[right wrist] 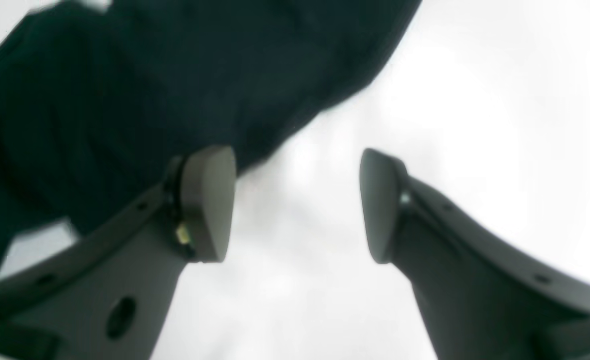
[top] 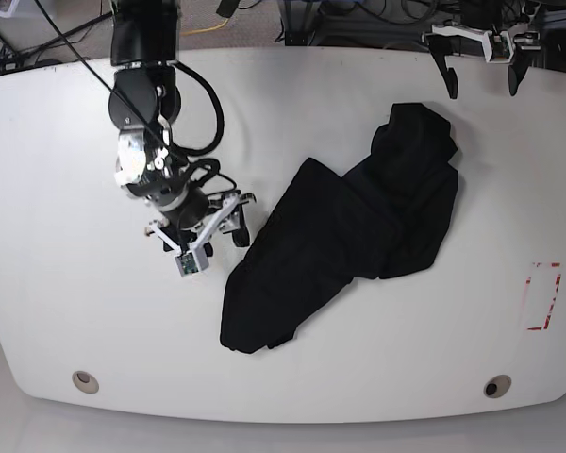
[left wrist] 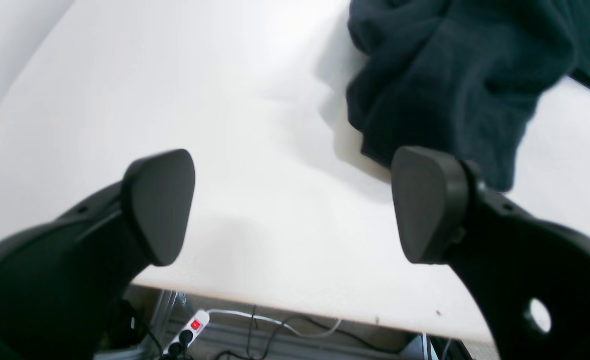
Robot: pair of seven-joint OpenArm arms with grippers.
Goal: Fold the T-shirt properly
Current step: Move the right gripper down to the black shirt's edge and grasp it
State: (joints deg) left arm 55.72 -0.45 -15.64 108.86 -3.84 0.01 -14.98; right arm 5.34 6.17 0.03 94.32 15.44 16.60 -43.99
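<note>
The black T-shirt [top: 358,231] lies crumpled on the white table [top: 66,160], bunched along a diagonal from lower left to upper right. My right gripper [top: 203,231] hovers low just to the left of the shirt's left edge. In the right wrist view its fingers [right wrist: 210,205] stand apart with only bare table between them, and the T-shirt [right wrist: 150,90] fills the upper left. My left gripper [top: 482,83] hangs open at the far edge, above the shirt's upper end. In the left wrist view the left gripper [left wrist: 292,205] holds nothing, and the T-shirt [left wrist: 449,75] lies beyond its right finger.
A red rectangle mark [top: 544,295] sits near the table's right edge. Two round holes [top: 85,381] [top: 495,386] lie along the near edge. A power strip [left wrist: 187,332] and cables show below the table edge under the left gripper.
</note>
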